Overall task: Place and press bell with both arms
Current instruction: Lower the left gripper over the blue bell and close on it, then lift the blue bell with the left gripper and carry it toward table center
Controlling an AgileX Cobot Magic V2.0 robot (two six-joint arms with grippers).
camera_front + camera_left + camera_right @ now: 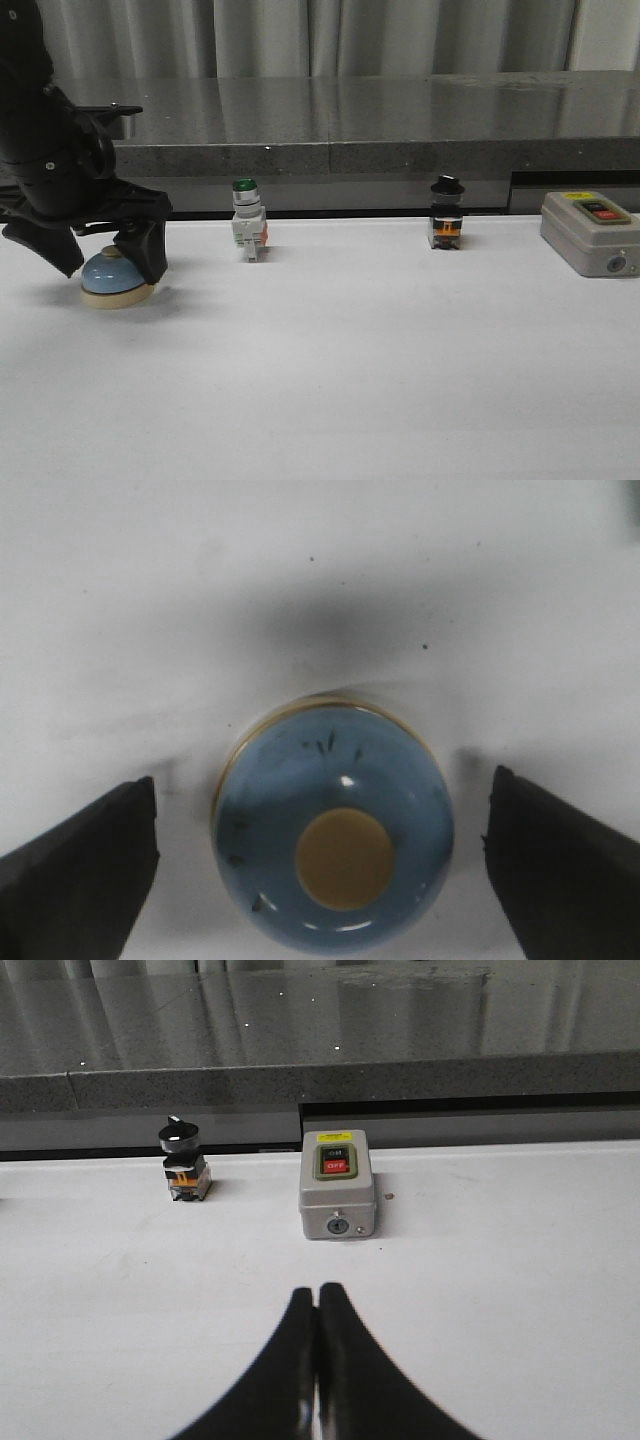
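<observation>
Sits at the far left of the white bench [350, 380]: small glossy light-blue dome bell [112, 274] with cream base and cream button, upright, straddled by the left arm's dark two-fingered gripper [112, 258].

Best handled now by centring before closing: bell not quite midway in the left wrist view, so worth shifting sideways until both gaps match, then lowering enough to catch the cream base or the widest part of the dome rather than the sloping top, where glossy curvature would likely squeeze it out. Closing slowly, lifting straight, keeping the button facing up.

Left fingers [80, 865] spread wide, one each side of the dome, clear bench showing between each and the bell; nothing gripped.

Right gripper [318, 1360] pressed together, fingertips touching, holding nothing, hovering over bare bench short of the grey box with the red and green buttons [338, 1196].
</observation>
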